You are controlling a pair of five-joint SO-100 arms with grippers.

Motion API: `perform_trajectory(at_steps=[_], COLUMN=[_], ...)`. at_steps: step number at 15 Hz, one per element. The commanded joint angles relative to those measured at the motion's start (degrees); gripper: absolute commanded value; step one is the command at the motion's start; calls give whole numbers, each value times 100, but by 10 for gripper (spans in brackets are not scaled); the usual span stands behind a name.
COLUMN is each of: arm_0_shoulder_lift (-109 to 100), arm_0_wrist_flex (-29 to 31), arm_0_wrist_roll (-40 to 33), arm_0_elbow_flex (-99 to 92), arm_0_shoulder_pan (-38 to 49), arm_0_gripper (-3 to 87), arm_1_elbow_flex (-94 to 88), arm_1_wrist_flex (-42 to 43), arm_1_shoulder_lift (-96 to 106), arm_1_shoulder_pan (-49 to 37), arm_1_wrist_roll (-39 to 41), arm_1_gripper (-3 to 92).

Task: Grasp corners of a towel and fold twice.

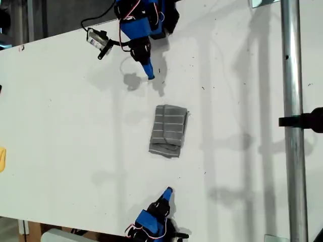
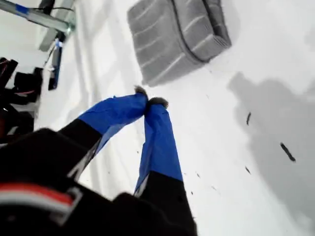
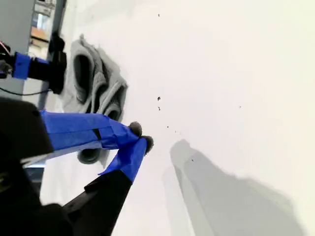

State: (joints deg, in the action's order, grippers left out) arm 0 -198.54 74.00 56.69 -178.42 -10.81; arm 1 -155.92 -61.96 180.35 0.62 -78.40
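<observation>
The grey towel (image 1: pixel 169 130) with thin white stripes lies folded into a small rectangle in the middle of the white table (image 1: pixel 60 126). Its corners are tucked into the folds and cannot be told apart. My first gripper (image 1: pixel 150 75) hangs at the exterior view's top, apart from the towel. In the first wrist view, this gripper (image 2: pixel 147 103) is shut on nothing, short of the towel (image 2: pixel 167 39). My second gripper (image 1: pixel 168 190) is at the exterior view's bottom. This one (image 3: pixel 140 135) is also shut and empty, near the towel's (image 3: pixel 96 83) layered end.
A metal pole (image 1: pixel 292 101) with a black clamp (image 1: pixel 305 121) runs down the exterior view's right. A small grey device (image 1: pixel 98 40) on a cable lies beside the first arm. A yellow object (image 1: pixel 1 159) pokes in at the exterior view's left edge.
</observation>
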Motion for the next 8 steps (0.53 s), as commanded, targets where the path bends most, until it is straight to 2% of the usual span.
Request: perform_trajectory(at_steps=[1,2,3,4,5,6,7,8], arm_0_shoulder_lift=[-26,-26,-26,-26,-26,-26,-26,-26], arm_0_wrist_flex=[-18,-18,-18,-18,-18,-18,-18,-18], arm_0_wrist_roll=[-123,-123,-123,-123,-123,-123,-123,-123], arm_0_elbow_flex=[-44,-44,-44,-44,-44,-44,-44,-44], arm_0_shoulder_pan=[62,62,70,79,79,88,88,88], arm_0_gripper=[-25,-25,-25,-25,-25,-25,-25,-25], arm_1_elbow_flex=[-360,-606,-791,-914,-914,-896,-896,-932], arm_1_wrist_flex=[-914,-984,-1450,-1740,-1846,-1819,-1942,-1907], arm_1_shoulder_lift=[782,791,800,809,809,809,809,809], arm_1_shoulder_pan=[-149,-158,-167,-281,-352,-527,-835,-1063], arm_1_wrist_roll=[-193,-352,-1292,-1784,-1292,-1450,-844,-615], arm_1_gripper=[31,32,45,69,98,99,100,100])
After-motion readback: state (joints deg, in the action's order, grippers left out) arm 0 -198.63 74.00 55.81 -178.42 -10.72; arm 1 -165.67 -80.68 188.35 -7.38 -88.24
